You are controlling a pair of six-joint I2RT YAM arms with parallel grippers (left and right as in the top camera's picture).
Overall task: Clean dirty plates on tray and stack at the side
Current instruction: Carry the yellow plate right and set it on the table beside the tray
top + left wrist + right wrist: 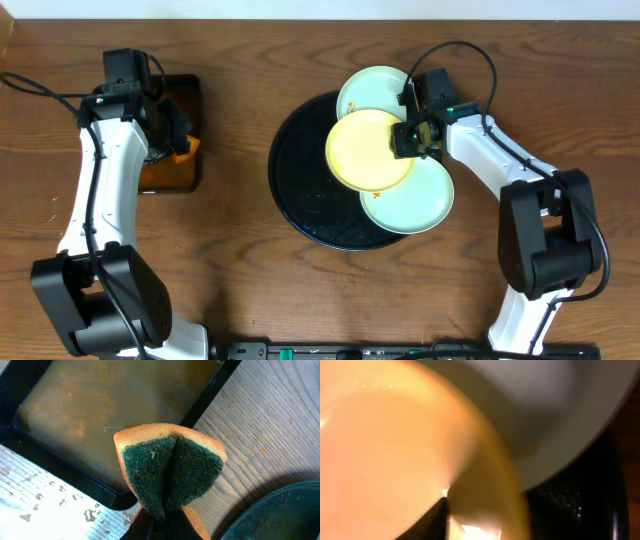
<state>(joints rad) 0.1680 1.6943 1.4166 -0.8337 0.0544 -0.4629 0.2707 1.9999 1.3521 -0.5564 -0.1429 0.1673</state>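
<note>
Three plates overlap on the round black tray (pixel 300 190). The pale yellow plate (pixel 370 150) lies on top, with one mint plate (pixel 368 88) behind it and another mint plate (pixel 415 205) in front. My right gripper (pixel 412 137) is at the yellow plate's right rim, closing on it. In the right wrist view the yellow plate (pixel 385 435) fills the left, a dark finger (pixel 432 520) rests on its inner face, and a mint plate (pixel 545 405) lies beyond. My left gripper (pixel 172 140) is shut on a folded green-and-orange sponge (pixel 170 470).
A rectangular black tray (pixel 190 95) holding orange-brown liquid (pixel 75 405) lies at the left, under the sponge. Water drops shine on the wood (pixel 40 495) beside it. The round tray's rim (pixel 280 515) shows at the lower right of the left wrist view.
</note>
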